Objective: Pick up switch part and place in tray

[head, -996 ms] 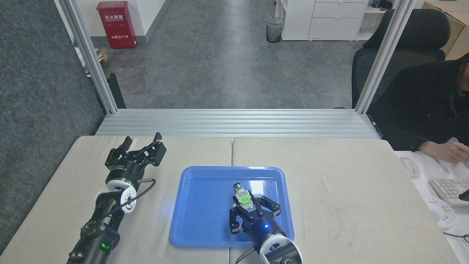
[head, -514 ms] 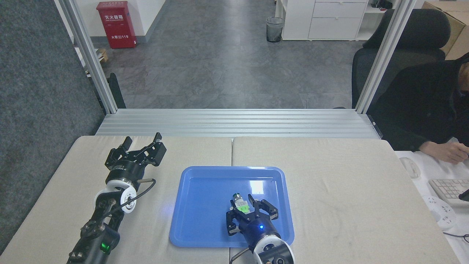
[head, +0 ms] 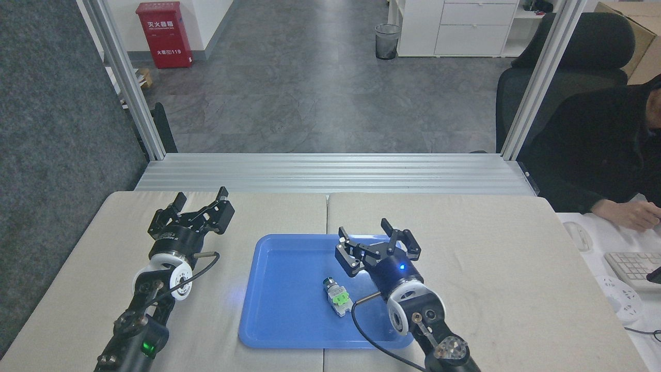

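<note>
- Blue tray: the glossy tray now carries the switch part, which lies on its side on the tray floor, right of centre, free of any contact.
- Change since half a second ago: the right pincer was clamped on the switch part low over the tray; it has since let go and has lifted away toward the tray's far right edge.
- Right pincer state: its fingers are spread wide and hold nothing. It stands apart from the part, up and to the right of it.
- Left pincer: unchanged from the earlier pictures, resting over the beige desk to the left of the tray, fingers apart, holding nothing.
- Meaning for the task: judged from the present layout, placement appears complete; the part lies inside the raised rim and nothing holds it. Only retraction of the right arm appears to remain.
- Appearance of the switch part: a small white, translucent block with a bright green clip at mid-length and a dark round cylindrical end. The dark end points toward the far left; the white end points toward the near right.
- Part position relative to the arm: the black cable of the right arm passes just beside its white end; contact cannot be determined.
</note>
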